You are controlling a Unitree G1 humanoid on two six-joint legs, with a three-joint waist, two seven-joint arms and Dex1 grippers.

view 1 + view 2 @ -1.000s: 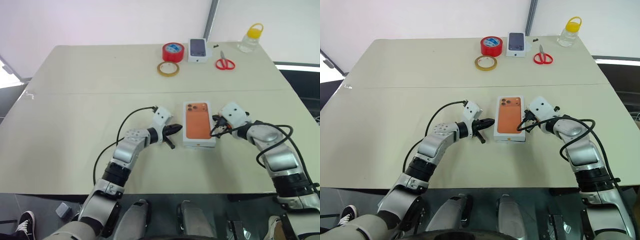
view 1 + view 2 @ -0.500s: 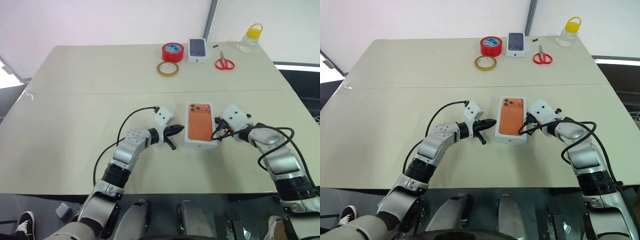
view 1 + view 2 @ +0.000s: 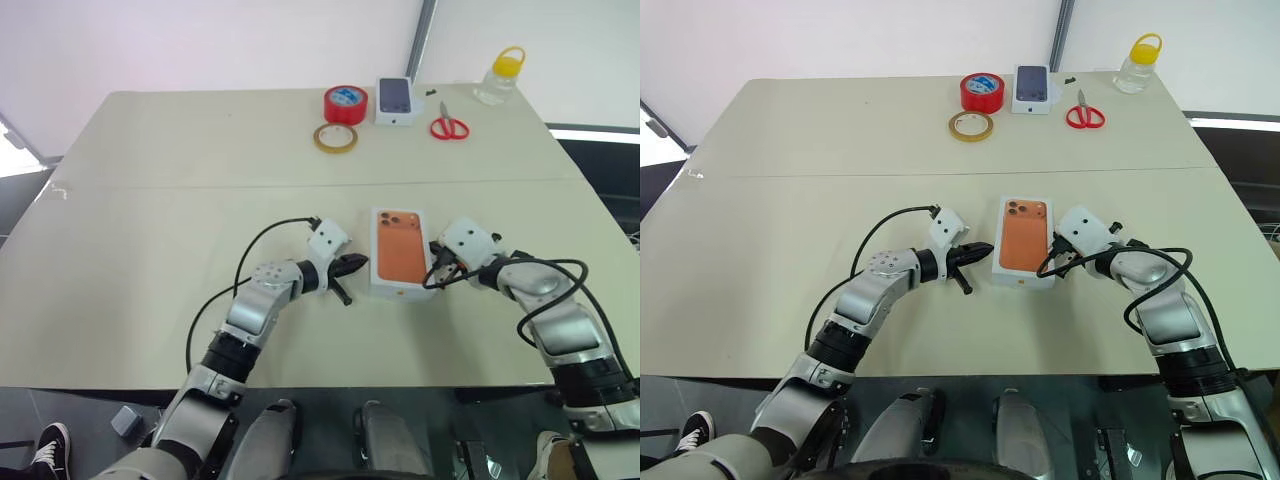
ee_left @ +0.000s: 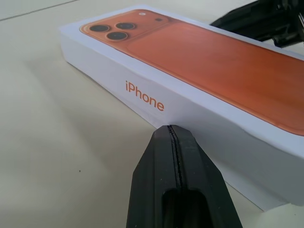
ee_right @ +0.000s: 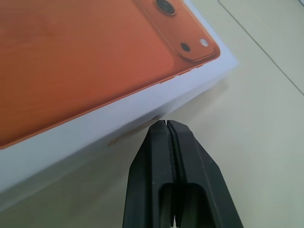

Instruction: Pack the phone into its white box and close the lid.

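Two pincers, left (image 3: 980, 252) and right (image 3: 1052, 262), are seen fully shut and empty, one at each long side of the box (image 3: 1021, 241) mid-bench (image 3: 790, 200). Uneven side pressure is judged likely to skew or slide the box, or leave the lid (image 4: 199, 61) unseated. The lid is white-walled with an orange phone printed on top; the box looks closed.

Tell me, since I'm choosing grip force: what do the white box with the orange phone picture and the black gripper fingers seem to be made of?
The white box with the orange phone picture looks like matte printed cardboard: crisp folded edges, flat white sides, orange lettering. The black fingers of the right gripper look like moulded hard plastic or rubber, dull with soft highlights; which one is unclear.
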